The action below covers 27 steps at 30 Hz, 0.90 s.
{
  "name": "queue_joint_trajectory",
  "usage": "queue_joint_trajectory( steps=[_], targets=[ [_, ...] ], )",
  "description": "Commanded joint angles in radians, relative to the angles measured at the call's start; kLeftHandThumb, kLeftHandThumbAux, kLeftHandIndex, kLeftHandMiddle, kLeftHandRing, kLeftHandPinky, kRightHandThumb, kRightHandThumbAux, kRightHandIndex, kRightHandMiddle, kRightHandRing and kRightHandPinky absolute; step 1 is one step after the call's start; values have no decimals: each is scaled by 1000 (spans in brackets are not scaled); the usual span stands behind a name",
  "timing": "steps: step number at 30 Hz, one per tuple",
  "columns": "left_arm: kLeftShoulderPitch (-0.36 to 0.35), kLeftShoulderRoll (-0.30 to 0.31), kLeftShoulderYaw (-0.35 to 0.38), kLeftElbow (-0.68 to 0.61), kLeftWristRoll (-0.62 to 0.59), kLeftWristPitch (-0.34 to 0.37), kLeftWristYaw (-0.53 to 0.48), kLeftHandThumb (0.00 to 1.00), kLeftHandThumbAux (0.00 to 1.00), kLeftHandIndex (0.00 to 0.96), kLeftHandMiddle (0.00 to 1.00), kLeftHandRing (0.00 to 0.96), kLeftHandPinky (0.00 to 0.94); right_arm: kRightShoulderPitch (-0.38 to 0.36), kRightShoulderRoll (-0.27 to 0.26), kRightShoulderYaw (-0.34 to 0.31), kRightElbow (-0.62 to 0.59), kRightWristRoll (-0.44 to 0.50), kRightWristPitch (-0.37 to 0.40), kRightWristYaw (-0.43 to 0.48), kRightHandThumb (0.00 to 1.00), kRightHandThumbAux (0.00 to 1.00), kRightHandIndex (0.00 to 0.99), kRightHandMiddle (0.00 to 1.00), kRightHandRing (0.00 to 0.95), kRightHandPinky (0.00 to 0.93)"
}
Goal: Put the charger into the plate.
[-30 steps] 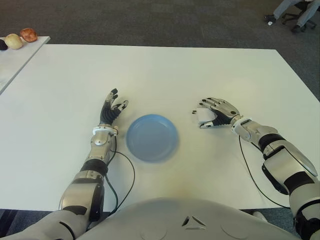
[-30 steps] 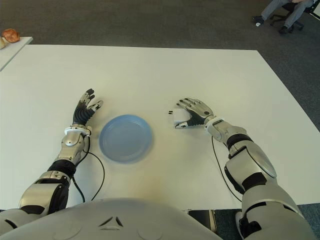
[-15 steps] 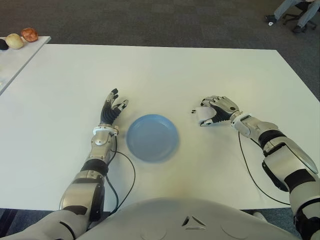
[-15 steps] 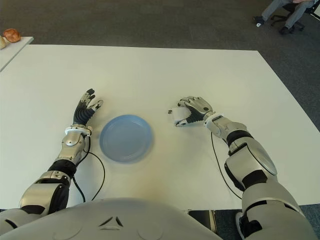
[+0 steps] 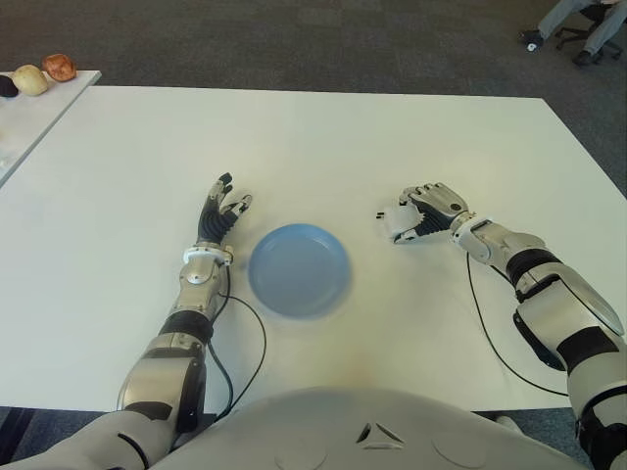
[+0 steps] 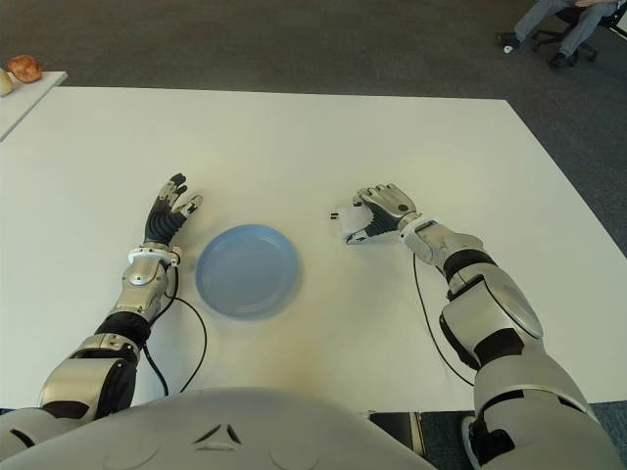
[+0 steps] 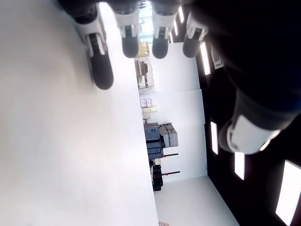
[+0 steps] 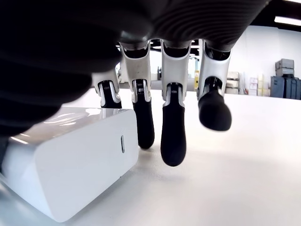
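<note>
The white charger [image 5: 398, 223] lies on the white table [image 5: 323, 137], to the right of the empty blue plate [image 5: 297, 269], with its dark prongs pointing toward the plate. My right hand [image 5: 423, 211] is curled over it from the right. In the right wrist view the charger [image 8: 70, 155] sits against the palm, and the fingers [image 8: 173, 136] hang down past its far side toward the tabletop. The thumb shows under the charger's near edge. My left hand [image 5: 221, 210] shows just left of the plate with its fingers spread, holding nothing.
A side table at the far left carries a few round food items [image 5: 31, 78]. A person's legs and an office chair [image 5: 578, 24] are at the far right on the carpet. Thin cables [image 5: 257, 338] run from both wrists across the table.
My right hand's fingers have curled from spread to wrapped over the charger. The hand and charger have shifted slightly away from me. The left hand and plate have not moved.
</note>
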<state>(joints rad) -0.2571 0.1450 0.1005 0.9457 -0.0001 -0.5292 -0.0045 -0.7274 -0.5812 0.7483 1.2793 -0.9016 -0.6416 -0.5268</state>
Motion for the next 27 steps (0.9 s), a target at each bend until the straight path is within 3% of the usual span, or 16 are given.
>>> queue_joint_trajectory(
  steps=[1, 19, 27],
  targets=[
    [52, -28, -11, 88, 4, 92, -18, 0, 602, 11, 35, 19, 37, 39, -13, 16, 21, -26, 17, -22, 714, 706, 441, 863, 853, 874],
    [23, -35, -10, 129, 5, 83, -15, 0, 582, 19, 41, 25, 36, 24, -26, 6, 4, -22, 0, -110, 725, 711, 440, 909, 895, 891],
    [19, -40, -8, 136, 3, 81, -17, 0, 576, 22, 44, 29, 38, -31, -52, 2, -78, -45, -44, -180, 724, 712, 440, 911, 898, 892]
  ],
)
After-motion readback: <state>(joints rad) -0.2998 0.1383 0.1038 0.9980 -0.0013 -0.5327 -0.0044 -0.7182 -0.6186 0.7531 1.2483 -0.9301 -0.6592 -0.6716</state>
